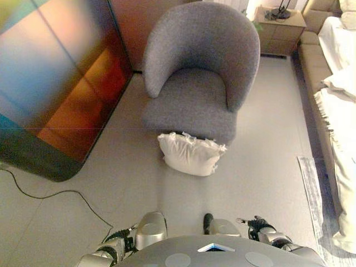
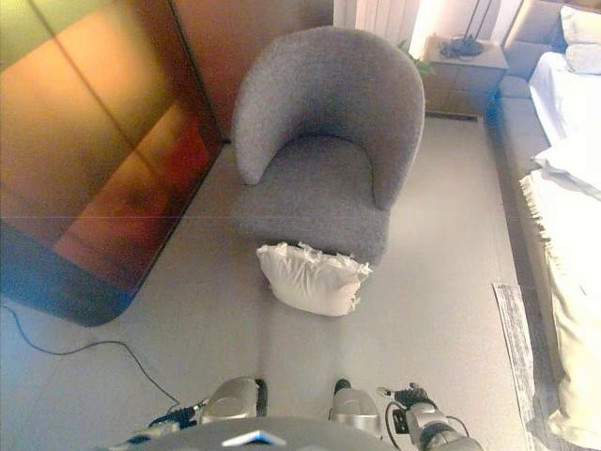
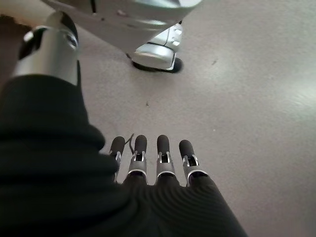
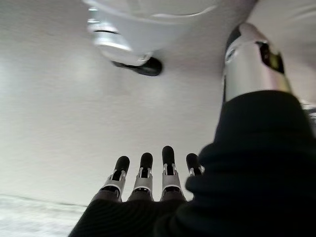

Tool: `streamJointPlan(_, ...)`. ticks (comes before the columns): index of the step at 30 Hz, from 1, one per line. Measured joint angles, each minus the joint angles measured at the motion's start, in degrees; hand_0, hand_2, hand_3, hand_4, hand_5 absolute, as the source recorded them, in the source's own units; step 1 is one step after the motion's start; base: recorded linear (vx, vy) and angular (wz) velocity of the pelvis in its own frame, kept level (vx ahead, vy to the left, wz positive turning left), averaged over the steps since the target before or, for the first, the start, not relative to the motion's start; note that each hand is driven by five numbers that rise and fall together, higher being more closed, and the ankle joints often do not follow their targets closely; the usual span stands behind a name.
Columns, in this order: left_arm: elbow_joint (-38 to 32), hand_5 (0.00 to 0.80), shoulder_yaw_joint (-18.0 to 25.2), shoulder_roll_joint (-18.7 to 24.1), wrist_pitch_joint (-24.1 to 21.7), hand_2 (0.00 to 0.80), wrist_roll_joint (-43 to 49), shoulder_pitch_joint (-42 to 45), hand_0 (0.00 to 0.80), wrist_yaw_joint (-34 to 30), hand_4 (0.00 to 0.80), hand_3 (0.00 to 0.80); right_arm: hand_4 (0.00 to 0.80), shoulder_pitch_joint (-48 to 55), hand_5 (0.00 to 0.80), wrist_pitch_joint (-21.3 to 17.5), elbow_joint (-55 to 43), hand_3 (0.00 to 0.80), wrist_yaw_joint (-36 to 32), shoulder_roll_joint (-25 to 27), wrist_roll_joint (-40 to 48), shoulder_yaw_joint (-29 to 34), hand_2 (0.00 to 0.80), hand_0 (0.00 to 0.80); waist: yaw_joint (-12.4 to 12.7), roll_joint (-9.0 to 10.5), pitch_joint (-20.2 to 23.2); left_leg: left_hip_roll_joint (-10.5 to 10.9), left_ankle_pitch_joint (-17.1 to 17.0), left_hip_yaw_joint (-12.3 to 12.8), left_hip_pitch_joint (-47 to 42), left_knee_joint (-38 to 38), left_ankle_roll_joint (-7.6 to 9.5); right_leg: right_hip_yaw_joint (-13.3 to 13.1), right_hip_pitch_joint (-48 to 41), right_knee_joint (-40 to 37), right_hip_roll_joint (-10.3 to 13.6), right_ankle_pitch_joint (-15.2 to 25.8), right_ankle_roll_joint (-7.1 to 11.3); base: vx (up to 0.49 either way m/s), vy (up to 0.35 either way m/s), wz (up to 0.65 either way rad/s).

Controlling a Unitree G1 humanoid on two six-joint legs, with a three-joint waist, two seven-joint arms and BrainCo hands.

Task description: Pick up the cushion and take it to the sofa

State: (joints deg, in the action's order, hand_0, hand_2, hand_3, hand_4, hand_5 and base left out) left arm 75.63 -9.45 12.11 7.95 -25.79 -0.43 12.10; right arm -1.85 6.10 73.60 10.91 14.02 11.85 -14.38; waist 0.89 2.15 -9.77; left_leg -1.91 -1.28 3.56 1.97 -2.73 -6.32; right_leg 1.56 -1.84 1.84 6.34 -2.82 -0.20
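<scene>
A white, frilled cushion (image 1: 190, 154) lies on the grey floor, against the front of a grey armchair (image 1: 200, 78). It also shows in the right eye view (image 2: 312, 277). A beige bed (image 1: 314, 67) with white covers runs along the right edge. My left hand (image 3: 148, 165) hangs low at my side, open and empty, with straight fingers over bare floor. My right hand (image 4: 145, 180) hangs the same way, open and empty. Both hands are well short of the cushion, which lies ahead between them.
A large dark glossy panel (image 1: 55, 78) stands on the left. A wooden side table (image 1: 281, 25) stands at the back beside the bed. A pale mat strip (image 1: 311, 189) lies on the floor near the bed. Open floor lies between me and the cushion.
</scene>
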Motion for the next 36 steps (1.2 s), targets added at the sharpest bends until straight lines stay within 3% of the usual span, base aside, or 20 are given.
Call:
streamJointPlan(2,0.20,0.000,0.24,-0.92,-0.19,0.000,0.00,0.07,0.000,-0.16,0.000,0.000,0.000,-0.06,0.000,0.01,-0.01,0.000,-0.23,0.71,-0.19,0.22,0.000,0.000,0.06,-1.91,-0.34,-1.09,0.65,-3.15,-2.76,7.49,-0.55,-1.97,-1.47,-3.20,-2.07,0.85,0.57,0.390,0.133,-0.19)
streamJointPlan(3,0.21,0.000,0.45,-1.62,-0.28,0.000,0.00,0.41,0.000,-0.27,0.000,0.000,0.000,-0.14,0.000,-0.04,-0.05,0.000,-0.44,1.13,-0.73,0.17,0.000,0.000,0.22,-3.53,-0.57,-2.09,0.35,-3.49,-3.42,7.54,-0.06,-3.69,-2.97,-5.65,-3.39,1.51,1.28,0.393,0.172,-0.43)
streamJointPlan(4,0.11,0.000,1.11,-2.03,-0.43,0.000,-0.03,0.81,0.000,-0.43,0.000,0.000,0.000,-0.32,0.000,-0.08,0.45,0.000,-0.68,0.75,-1.20,0.19,0.000,0.000,2.11,-4.12,-0.89,-2.61,0.29,-2.45,-3.11,6.40,0.25,-4.60,-3.51,-4.00,-4.76,1.28,1.21,0.387,0.201,-0.67)
streamJointPlan(5,-0.75,0.000,1.19,-1.34,-0.54,0.000,-0.10,1.55,0.000,-0.48,0.000,0.000,0.000,-0.24,0.000,0.01,0.45,0.000,-0.73,0.03,-1.51,0.25,0.000,0.000,3.20,-4.72,-1.18,-3.59,-0.08,-1.35,-4.67,5.66,0.51,-3.95,-2.34,4.16,-6.24,-1.15,1.33,0.351,0.211,-0.82)
streamJointPlan(6,-1.63,0.000,1.19,-0.85,-0.70,0.000,-0.19,3.47,0.000,-0.66,0.000,0.000,0.000,0.85,0.000,0.05,0.59,0.000,-0.78,-0.98,-2.04,0.16,0.000,0.000,3.78,-3.85,-0.66,-3.56,-0.37,-0.15,-5.43,5.21,0.97,-4.04,-2.27,10.31,-6.69,-3.74,1.46,0.324,0.222,-0.66)
streamJointPlan(8,-0.80,0.000,1.35,0.70,-0.68,0.000,-0.20,4.37,0.000,-0.81,0.000,0.000,0.000,1.05,0.000,-0.28,0.87,0.000,-0.71,-2.46,-2.25,0.31,0.000,0.000,3.65,-0.07,0.25,-0.77,-0.53,1.50,-5.38,2.75,3.29,-4.29,-5.47,7.78,-3.60,-9.32,1.03,0.335,0.229,-0.29)
streamJointPlan(12,0.22,0.000,2.26,-0.05,-0.28,0.000,0.06,2.79,0.000,-1.34,0.000,0.000,0.000,1.28,0.000,-0.31,1.57,0.000,-0.46,-2.49,-2.21,1.68,0.000,0.000,2.99,0.53,0.03,-0.08,3.71,0.38,0.93,-7.52,3.69,-4.71,-9.50,1.05,-1.52,-7.55,0.84,0.378,0.220,0.07)
streamJointPlan(15,0.11,0.000,2.23,0.02,-0.32,0.000,0.29,1.66,0.000,-1.76,0.000,0.000,0.000,1.56,0.000,-0.54,1.71,0.000,-0.45,-2.24,-2.21,2.52,0.000,0.000,3.02,-0.12,-0.03,-0.15,1.96,-0.22,5.86,-6.24,5.67,-4.38,-11.83,0.22,0.54,-9.47,3.26,0.289,0.182,0.00)
streamJointPlan(16,0.11,0.000,2.22,0.26,-0.25,0.000,0.30,1.69,0.000,-1.85,0.000,0.000,0.000,1.72,0.000,-0.89,1.71,0.000,-0.49,-2.45,-2.18,2.49,0.000,0.000,3.24,0.04,0.13,0.20,-1.43,-0.50,5.90,-6.37,4.56,-4.30,-12.24,1.66,1.25,-10.92,4.43,0.269,0.177,-0.22)
streamJointPlan(17,0.07,0.000,2.23,0.93,-0.20,0.000,0.31,1.76,0.000,-1.89,0.000,0.000,0.000,1.95,0.000,-1.15,1.70,0.000,-0.52,-3.25,-2.17,2.46,0.000,0.000,2.93,1.52,0.72,1.45,-0.24,0.02,5.03,-6.25,4.05,-3.97,-11.81,4.08,2.64,-11.65,5.20,0.258,0.176,-0.20)
streamJointPlan(21,-0.14,0.000,2.08,2.68,0.14,0.000,0.36,-2.22,0.000,-1.79,0.000,0.000,0.000,1.11,0.000,-2.45,0.67,0.000,-0.32,-5.26,-2.14,2.43,0.000,0.000,2.99,2.24,1.39,1.69,0.16,1.40,1.67,-2.33,6.21,-1.60,-2.38,23.34,4.11,-8.69,5.29,0.186,0.141,-0.10)
streamJointPlan(23,-0.34,0.000,1.46,3.41,0.08,0.000,0.40,-3.71,0.000,-1.65,0.000,0.000,0.000,0.77,0.000,-2.61,-0.37,0.000,-0.23,-4.65,-2.15,2.43,0.000,0.000,3.07,2.07,1.44,1.82,1.32,2.85,-0.68,-1.43,7.73,1.31,2.07,31.50,6.19,-8.73,5.26,0.135,0.047,-0.32)
streamJointPlan(24,-0.46,0.000,1.44,3.59,0.26,0.000,0.36,-3.81,0.000,-1.35,0.000,0.000,0.000,0.53,0.000,-2.97,-1.33,0.000,-0.19,-4.24,-2.23,1.92,0.000,0.000,2.95,1.33,1.83,1.19,1.56,4.03,-1.57,-0.23,7.65,3.19,4.53,32.15,6.42,-8.93,5.44,0.110,-0.041,-0.56)
streamJointPlan(26,-0.46,0.000,1.41,3.70,0.53,0.000,0.34,-4.10,0.000,-0.96,0.000,0.000,0.000,-0.32,0.000,-3.48,-1.79,0.000,-0.18,-3.13,-2.16,0.52,0.000,0.000,2.85,-0.23,1.65,-0.23,1.47,5.92,-3.26,1.73,7.52,6.39,6.98,26.89,5.52,-8.95,5.78,0.068,-0.077,-0.54)
streamJointPlan(28,-0.49,0.000,0.56,3.71,1.31,0.000,0.25,-4.09,0.000,-0.61,0.000,0.000,0.000,-0.34,0.000,-3.54,-2.60,0.000,-0.17,-2.74,-2.14,-0.15,0.000,0.000,2.59,-0.48,1.59,-0.52,1.44,7.90,-4.02,3.24,7.46,9.64,9.12,20.21,5.53,-8.33,6.28,0.007,-0.093,-0.51)
streamJointPlan(31,-0.82,0.000,-0.40,2.95,1.46,0.000,0.01,-3.72,0.000,0.12,0.000,0.000,0.000,-0.94,0.000,-3.58,-3.38,0.000,-0.09,-2.36,-2.11,-1.09,0.000,0.000,2.12,-0.44,1.55,-0.52,1.20,10.24,-3.55,4.50,7.07,11.45,12.54,11.05,6.29,-4.05,8.19,0.056,-0.078,-0.37)
streamJointPlan(34,-1.77,0.000,-0.59,2.44,1.19,0.000,-0.84,-2.81,0.000,0.54,0.000,0.000,0.000,-1.03,0.000,-3.55,-3.41,0.000,0.14,-2.89,-2.07,-1.05,0.000,0.000,0.84,0.86,1.71,0.02,0.93,9.64,-3.58,5.38,4.98,10.54,11.90,3.57,6.77,3.00,8.21,0.206,-0.141,0.06)
streamJointPlan(35,-2.10,0.000,-0.56,2.28,0.86,0.000,-1.42,-2.37,0.000,0.66,0.000,0.000,0.000,-0.80,0.000,-3.48,-3.39,0.000,0.27,-2.97,-2.06,-0.92,0.000,0.000,0.04,0.74,1.54,-0.28,1.17,8.22,-4.13,5.31,4.06,9.59,10.26,1.99,5.92,7.55,6.63,0.304,-0.190,0.43)
streamJointPlan(36,-2.37,0.000,-0.52,1.29,0.39,0.000,-1.99,-1.88,0.000,0.78,0.000,0.000,0.000,-0.45,0.000,-3.37,-3.34,0.000,0.36,-2.32,-2.12,-0.79,0.000,0.000,-0.54,-0.72,1.35,-1.65,1.34,6.98,-4.81,5.24,3.78,10.17,7.98,0.68,4.46,7.30,5.88,0.286,-0.187,0.37)
